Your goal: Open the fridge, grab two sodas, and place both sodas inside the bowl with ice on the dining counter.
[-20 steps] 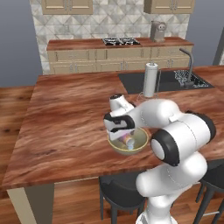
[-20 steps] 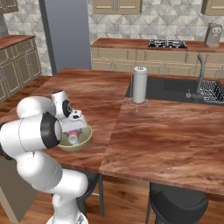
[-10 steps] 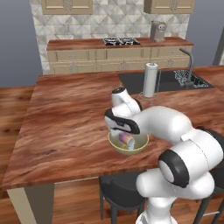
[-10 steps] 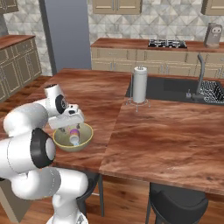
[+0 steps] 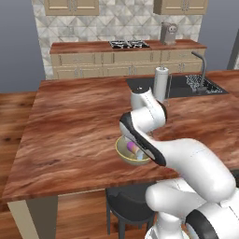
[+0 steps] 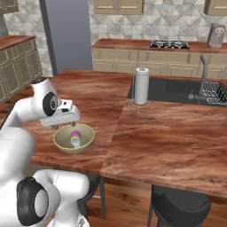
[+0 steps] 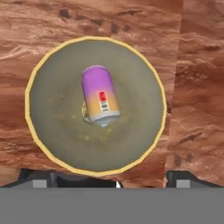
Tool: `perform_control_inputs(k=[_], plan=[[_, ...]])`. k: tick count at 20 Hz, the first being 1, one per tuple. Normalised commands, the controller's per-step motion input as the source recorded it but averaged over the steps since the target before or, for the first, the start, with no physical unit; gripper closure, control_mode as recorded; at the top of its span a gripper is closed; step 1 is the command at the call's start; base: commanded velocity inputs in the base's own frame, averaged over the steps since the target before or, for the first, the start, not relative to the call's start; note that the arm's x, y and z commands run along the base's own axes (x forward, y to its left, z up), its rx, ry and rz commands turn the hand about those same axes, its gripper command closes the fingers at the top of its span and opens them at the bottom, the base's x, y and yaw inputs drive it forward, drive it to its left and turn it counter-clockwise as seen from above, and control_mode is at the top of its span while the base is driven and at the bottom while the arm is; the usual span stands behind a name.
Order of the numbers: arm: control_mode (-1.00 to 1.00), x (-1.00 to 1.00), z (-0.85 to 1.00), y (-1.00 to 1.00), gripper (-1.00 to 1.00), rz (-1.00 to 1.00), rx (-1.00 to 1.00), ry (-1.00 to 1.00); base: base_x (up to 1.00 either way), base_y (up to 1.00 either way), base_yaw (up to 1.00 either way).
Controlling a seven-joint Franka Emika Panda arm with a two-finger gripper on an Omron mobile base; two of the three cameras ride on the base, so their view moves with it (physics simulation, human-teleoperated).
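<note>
Our end effector point(image 7: 105, 181) hangs wide and empty over the bowl point(image 7: 43, 144); we judge one purple soda point(image 7: 100, 95) delivered, one left.

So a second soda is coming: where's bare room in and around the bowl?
In the bowl, free floor lies between the can and the rim on each side. The dining counter is bare toward the paper towel holder. Crowded above: the open hand.

A glossy white robot arm point(image 5: 186, 158) built of rounded, bulbous segments. Dark grey bands and round caps mark its joints. Its pincer point(image 6: 66, 119) is white.
</note>
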Motion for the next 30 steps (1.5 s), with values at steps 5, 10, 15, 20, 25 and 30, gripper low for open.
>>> perform_control_inputs(k=[5,10,15,20,25,30], plan=[[-1.00,-0.96,0.48,-0.17,-1.00,-0.03,0.12,-0.19,0.00,0.00,0.00],[-1.00,-1.00,0.24,-0.20,-1.00,-0.04,0.15,-0.20,0.00,0.00,0.00],[-1.00,-0.99,0.13,-0.25,-1.00,-0.10,0.13,-0.16,0.00,0.00,0.00],[-1.00,-0.74,0.01,-0.09,-1.00,-0.14,0.05,-0.08,0.00,0.00,0.00],[-1.00,-0.13,-0.21,0.00,-1.00,-0.01,0.00,0.01,0.00,0.00,0.00],[1.00,-0.27,-0.14,-0.04,-1.00,-0.02,0.00,-0.04,-0.20,-0.07,-0.02]])
